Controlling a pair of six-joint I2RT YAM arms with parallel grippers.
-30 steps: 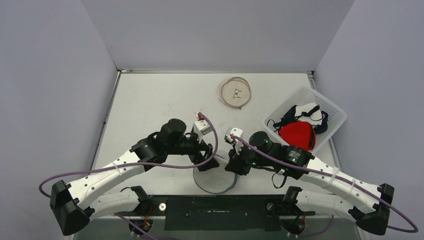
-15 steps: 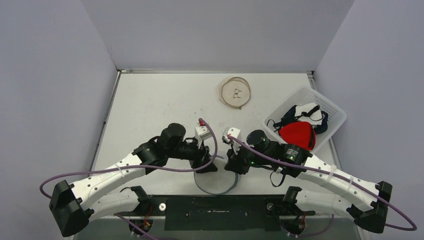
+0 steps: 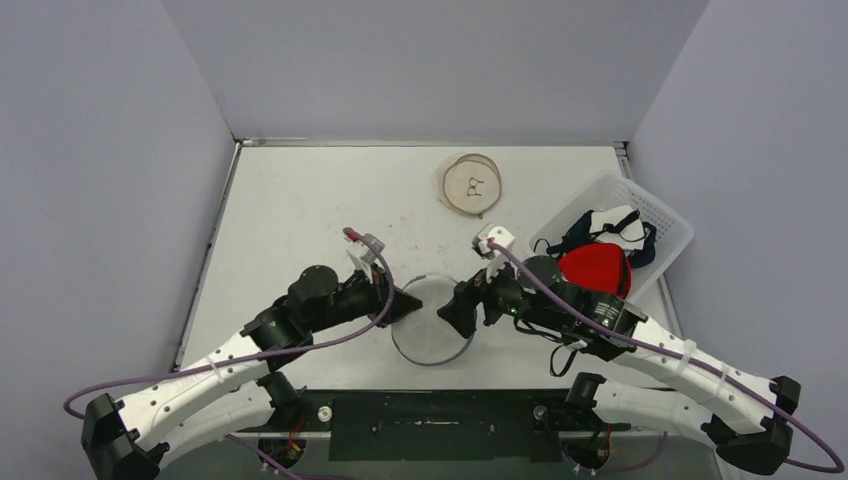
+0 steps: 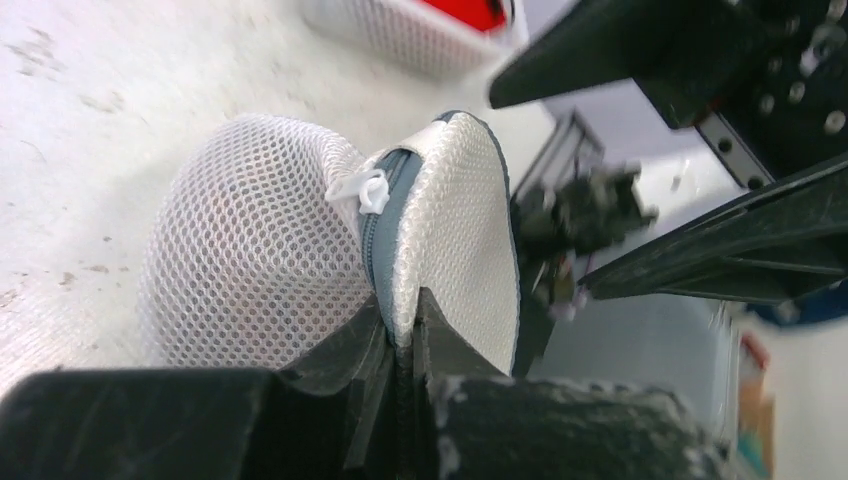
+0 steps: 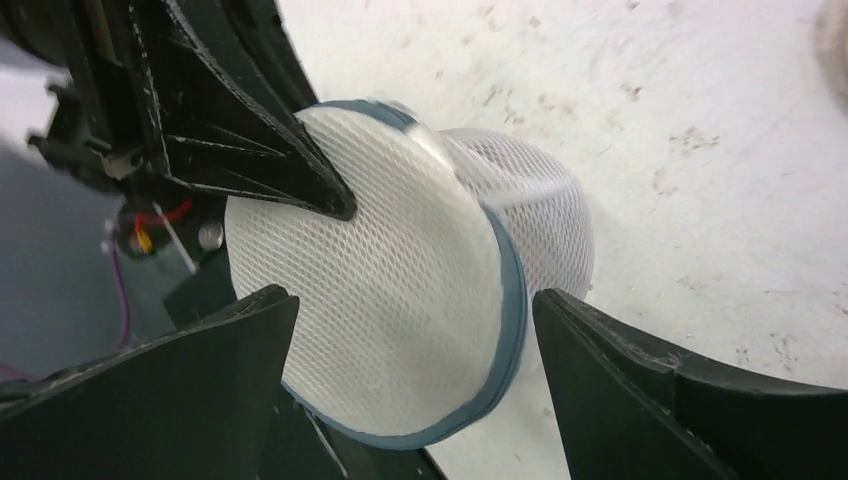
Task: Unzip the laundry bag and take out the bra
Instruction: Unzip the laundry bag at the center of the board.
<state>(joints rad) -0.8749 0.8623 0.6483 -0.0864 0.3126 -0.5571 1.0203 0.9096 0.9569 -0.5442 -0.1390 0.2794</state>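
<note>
The laundry bag point(image 3: 432, 322) is a round white mesh pouch with a grey-blue zipper band, near the table's front edge between both arms. My left gripper point(image 3: 408, 304) is shut on the bag's rim point(image 4: 405, 318), pinching the mesh edge beside the zipper. The white zipper pull point(image 4: 360, 190) sits on the band a little beyond my fingers. My right gripper point(image 3: 462, 312) is open, its two fingers standing either side of the bag's flat face point(image 5: 380, 290) without touching it. The bra is in the basket.
A white plastic basket point(image 3: 650, 205) with red, white and dark garments stands at the right. A second round, tan mesh pouch point(image 3: 471, 185) lies at the back centre. The table's front edge runs just below the bag.
The left gripper has shut on the bag's rim. The right gripper has let go, opened wide and risen a little. The bag's white face now shows.
</note>
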